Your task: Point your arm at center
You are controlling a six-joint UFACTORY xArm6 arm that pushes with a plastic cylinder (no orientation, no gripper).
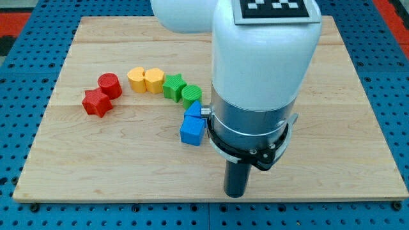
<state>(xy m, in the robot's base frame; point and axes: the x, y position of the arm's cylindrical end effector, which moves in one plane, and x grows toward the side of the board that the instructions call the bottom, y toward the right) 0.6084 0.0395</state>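
My tip (235, 193) rests on the wooden board (115, 160) near the view's bottom, right of centre. It stands below and to the right of the blue cube (191, 130), apart from it. A second blue block (193, 110) sits just above the cube, partly hidden by the arm. A green cylinder (191, 94) and a green star (173, 85) lie above that. A yellow heart-like block (154, 80) and a yellow block (137, 78) follow to the left. A red cylinder (110, 84) and a red star (96, 102) lie at the left.
The arm's large white and grey body (262, 70) covers the board's middle and upper right. A blue pegboard surface (25, 76) surrounds the board on all sides.
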